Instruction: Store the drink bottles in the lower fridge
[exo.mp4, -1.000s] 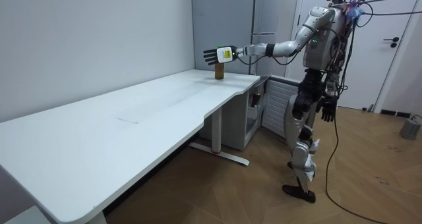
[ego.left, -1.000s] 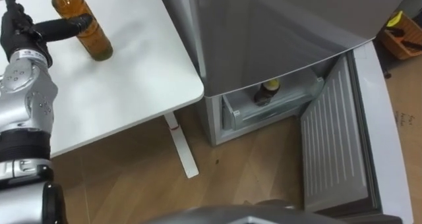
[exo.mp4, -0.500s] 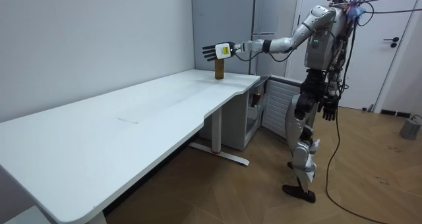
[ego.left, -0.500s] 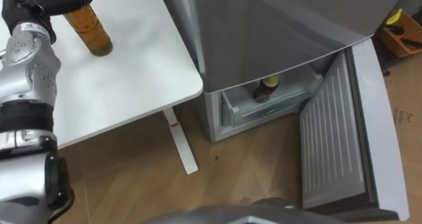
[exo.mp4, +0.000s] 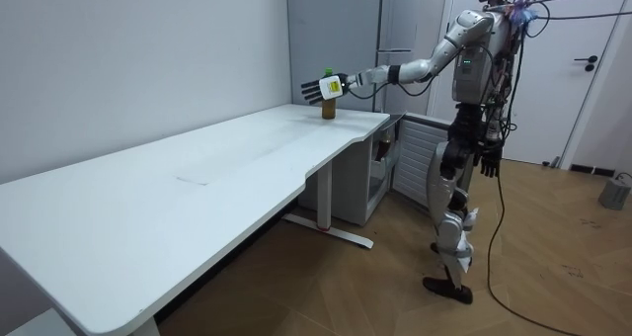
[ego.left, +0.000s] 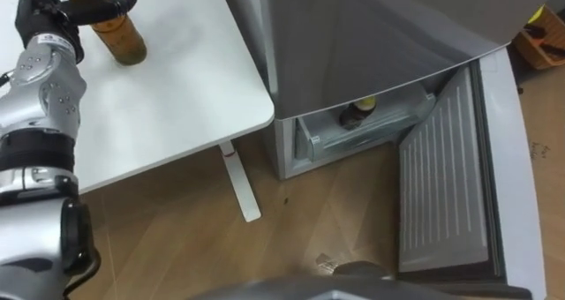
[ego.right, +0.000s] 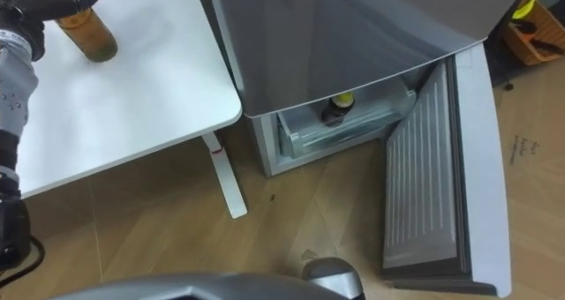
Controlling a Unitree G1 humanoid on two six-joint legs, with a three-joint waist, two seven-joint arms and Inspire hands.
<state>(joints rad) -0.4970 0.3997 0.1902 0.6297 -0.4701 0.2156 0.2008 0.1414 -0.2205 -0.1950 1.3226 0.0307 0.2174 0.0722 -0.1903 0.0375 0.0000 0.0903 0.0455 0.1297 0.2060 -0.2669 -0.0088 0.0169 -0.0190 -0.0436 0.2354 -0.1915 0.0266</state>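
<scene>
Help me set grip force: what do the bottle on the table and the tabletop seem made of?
Bottle: probably clear plastic with a glossy finish; the amber drink shows through its wall, though glass cannot be ruled out. Tabletop: white, smooth, matte board, likely laminate; its colour is even and its edge thin and rounded.

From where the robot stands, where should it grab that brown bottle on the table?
Probably round the straight middle of the bottle, from the robot's left, where the left hand is. It stands upright on the table, and its body is round and even.
</scene>
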